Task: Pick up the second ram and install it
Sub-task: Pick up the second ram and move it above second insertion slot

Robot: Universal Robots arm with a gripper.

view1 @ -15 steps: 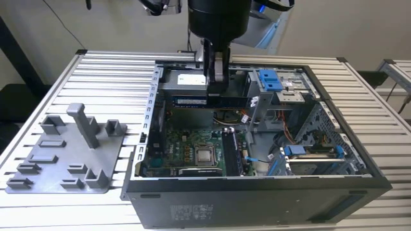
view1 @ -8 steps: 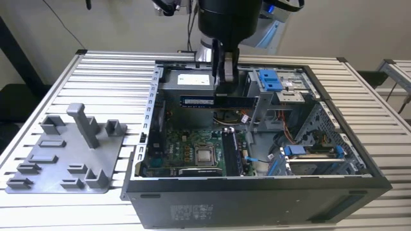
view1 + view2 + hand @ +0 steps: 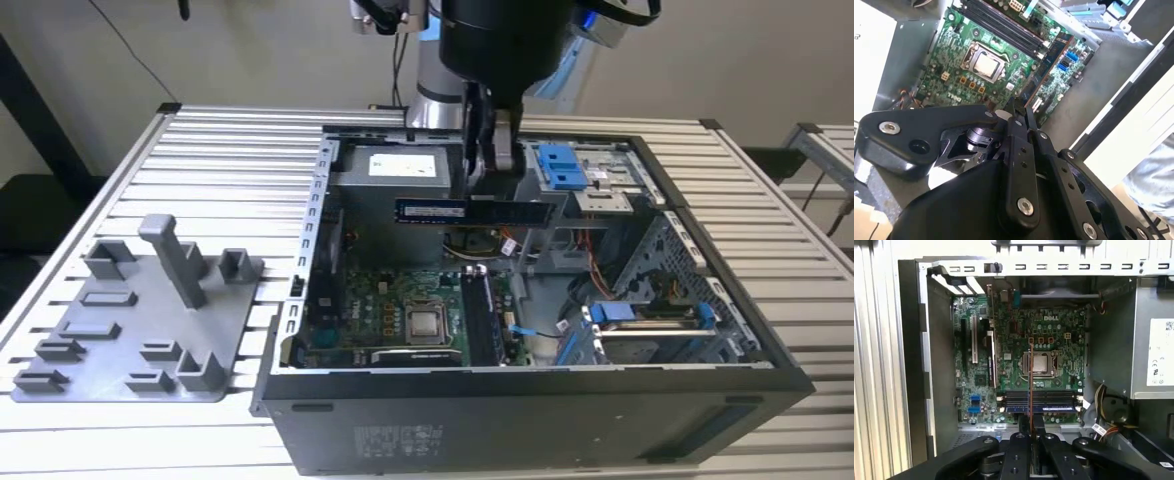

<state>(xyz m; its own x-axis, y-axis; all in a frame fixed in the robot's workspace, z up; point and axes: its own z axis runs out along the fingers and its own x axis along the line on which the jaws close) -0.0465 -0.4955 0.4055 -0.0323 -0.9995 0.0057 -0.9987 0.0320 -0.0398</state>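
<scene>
My gripper (image 3: 483, 192) hangs over the open computer case (image 3: 694, 330), shut on the second ram (image 3: 470, 211). The ram is a slim dark stick with a bluish-white label, held level by its top edge above the green motherboard (image 3: 387, 310). In both wrist views the ram shows edge-on as a thin brown-edged strip (image 3: 1031, 380) (image 3: 1046, 67) running out from between the black fingers (image 3: 1023, 437) (image 3: 1015, 120). It is turned crosswise to the long memory slots (image 3: 1039, 402) beside the silver processor (image 3: 1040, 362). One slot appears to hold a stick with a bluish label (image 3: 1060, 409).
A grey plastic tray (image 3: 80, 385) with upright blocks lies on the slatted table at the exterior view's left. Inside the case are the grey power supply (image 3: 400, 185), blue drive latches (image 3: 561, 165), orange and black cables (image 3: 487, 245) and the metal case walls (image 3: 318, 230).
</scene>
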